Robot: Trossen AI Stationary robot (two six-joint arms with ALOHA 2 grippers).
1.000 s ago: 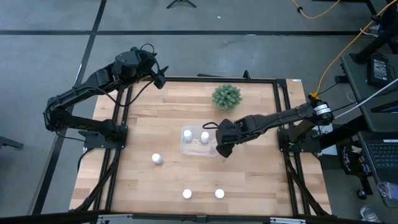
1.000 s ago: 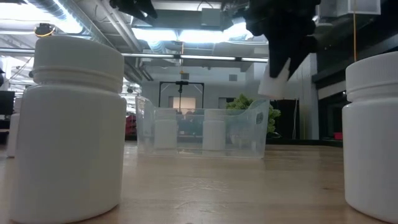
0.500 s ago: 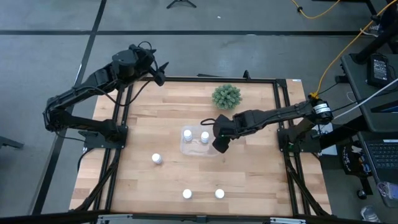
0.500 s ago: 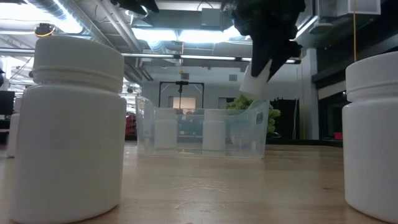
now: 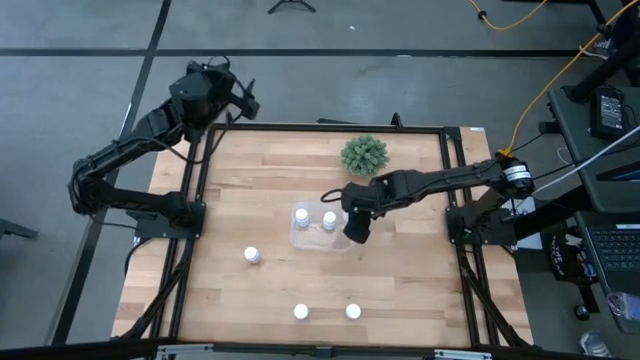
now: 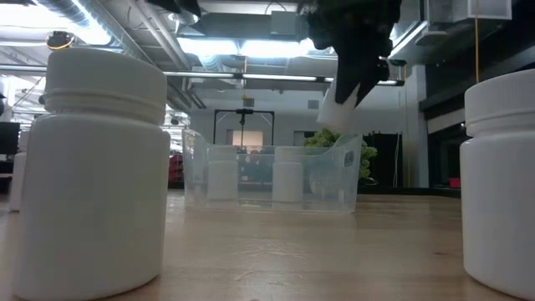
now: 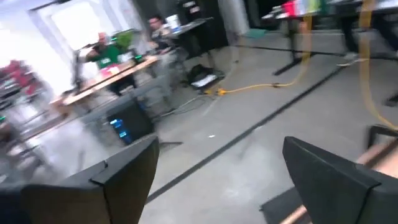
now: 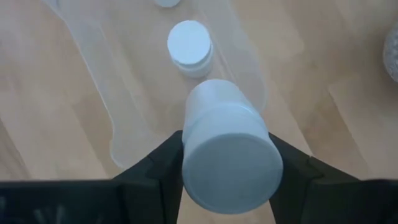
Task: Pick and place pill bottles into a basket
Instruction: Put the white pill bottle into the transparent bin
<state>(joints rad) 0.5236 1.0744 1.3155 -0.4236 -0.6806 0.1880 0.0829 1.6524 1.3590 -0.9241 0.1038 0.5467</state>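
While clamped on a small white cylindrical pill bottle (image 8: 225, 146), the right claw (image 5: 357, 226) hovers.
It hangs seemingly over the clear rectangular plastic basket's (image 5: 312, 242) edge; left claw (image 7: 217, 180) apart.

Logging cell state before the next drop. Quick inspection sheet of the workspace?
Surface: wooden table, flat.
Job's things: clear basket holds two pill bottles; three loose bottles on the near table; one held bottle.
Clutter: green plant at the far edge.
Grippers: right gripper shut on the held bottle over the basket's right end; left gripper open, raised past the far left corner.
Cables: yellow cable on the floor, right.
Surroundings: desks, equipment.
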